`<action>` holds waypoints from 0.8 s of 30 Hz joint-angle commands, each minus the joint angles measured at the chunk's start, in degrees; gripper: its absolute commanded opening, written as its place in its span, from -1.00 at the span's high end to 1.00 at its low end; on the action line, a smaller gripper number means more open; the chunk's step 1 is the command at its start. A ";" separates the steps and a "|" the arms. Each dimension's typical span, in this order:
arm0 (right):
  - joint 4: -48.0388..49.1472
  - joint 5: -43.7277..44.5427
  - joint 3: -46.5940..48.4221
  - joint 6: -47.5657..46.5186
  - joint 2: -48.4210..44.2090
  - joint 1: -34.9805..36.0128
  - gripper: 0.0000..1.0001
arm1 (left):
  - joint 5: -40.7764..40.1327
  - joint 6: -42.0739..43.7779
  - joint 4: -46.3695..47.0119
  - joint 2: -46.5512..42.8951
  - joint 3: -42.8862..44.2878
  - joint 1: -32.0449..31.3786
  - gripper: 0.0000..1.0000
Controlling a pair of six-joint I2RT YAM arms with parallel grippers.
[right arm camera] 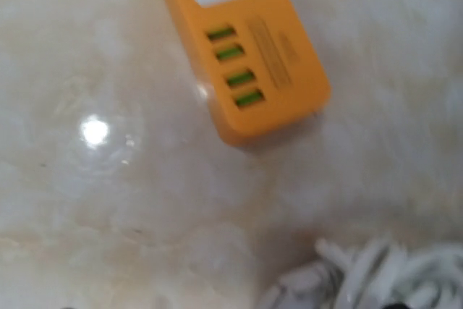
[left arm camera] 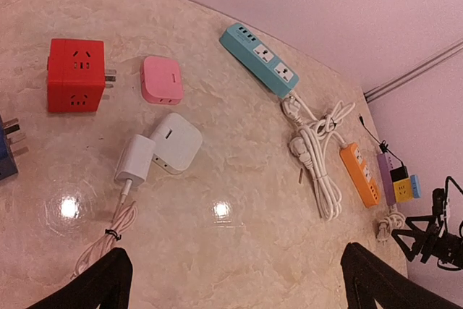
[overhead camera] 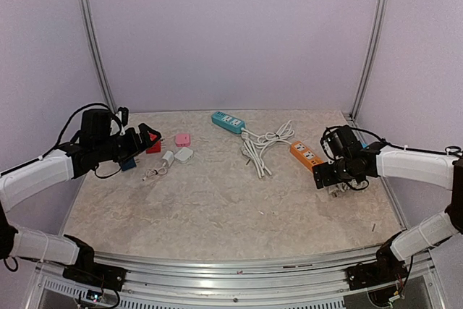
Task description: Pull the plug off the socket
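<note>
Okay, left tool is wide open, nothing btw its fingers, touching nothing. It hangs over the desk at mid-left of the top view, arm reaching in low from the left edge. A red cube adapter sits just beside it, w/ a pink adapter and a white charger butted against a white cube a bit further right.

Right tool: open. Its fingers are out of its own cam. Arm comes in from the right edge, elbow bent, tool tipped down at the desk.

Orange power strip lies just up-left of that tool and fills the upper ctr of the wrist cam, blurred. White cord bunches at btm right of the wrist cam, apart from the strip; its plug end is too blurred to pick out.
</note>
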 commanded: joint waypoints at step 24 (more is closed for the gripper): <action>-7.76 11.36 -2.60 34.76 5.04 -8.29 -0.99 | -1.57 0.75 3.21 -0.07 -0.57 -2.09 -0.98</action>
